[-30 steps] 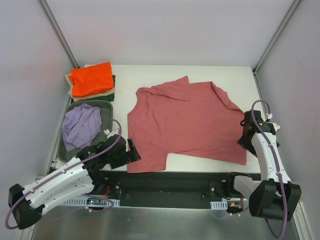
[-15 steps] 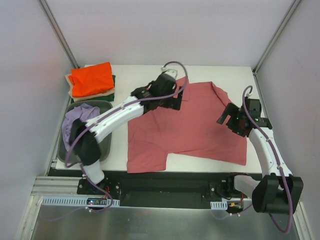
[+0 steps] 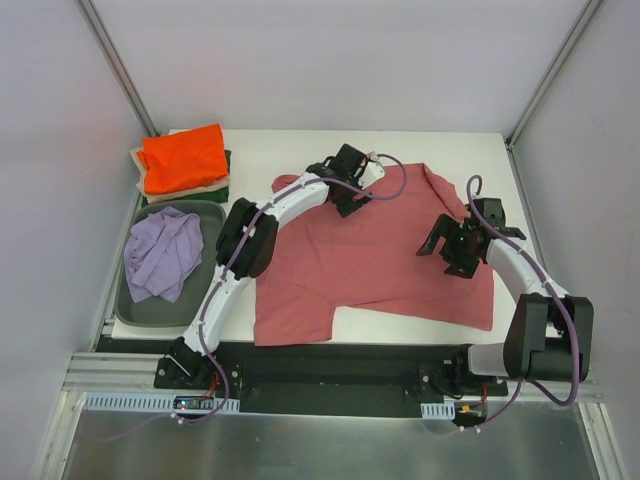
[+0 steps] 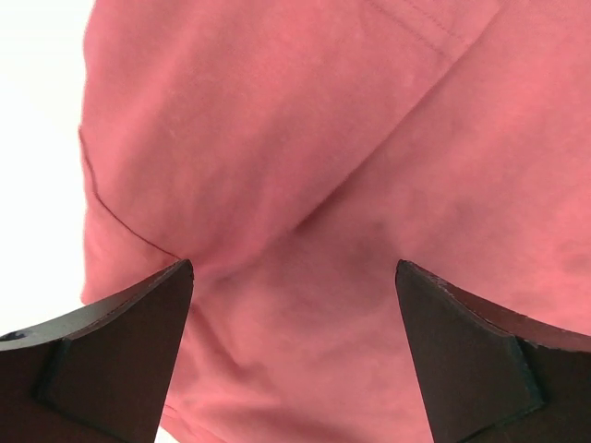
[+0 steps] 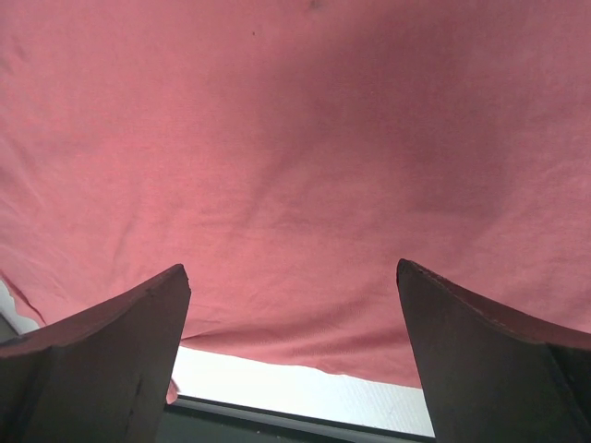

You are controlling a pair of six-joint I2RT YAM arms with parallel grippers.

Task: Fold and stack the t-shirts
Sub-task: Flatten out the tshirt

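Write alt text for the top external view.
A rose-red t-shirt lies spread on a white table, the left pincer open over its far edge, the right pincer open over its right side. At left, a lavender shirt sits in a grey bin.

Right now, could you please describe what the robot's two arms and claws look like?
The left arm and right arm are white tubular links with black joints, each trailing a looping purple cable. The left claw and right claw each have two dark, matte, wedge-shaped fingers.
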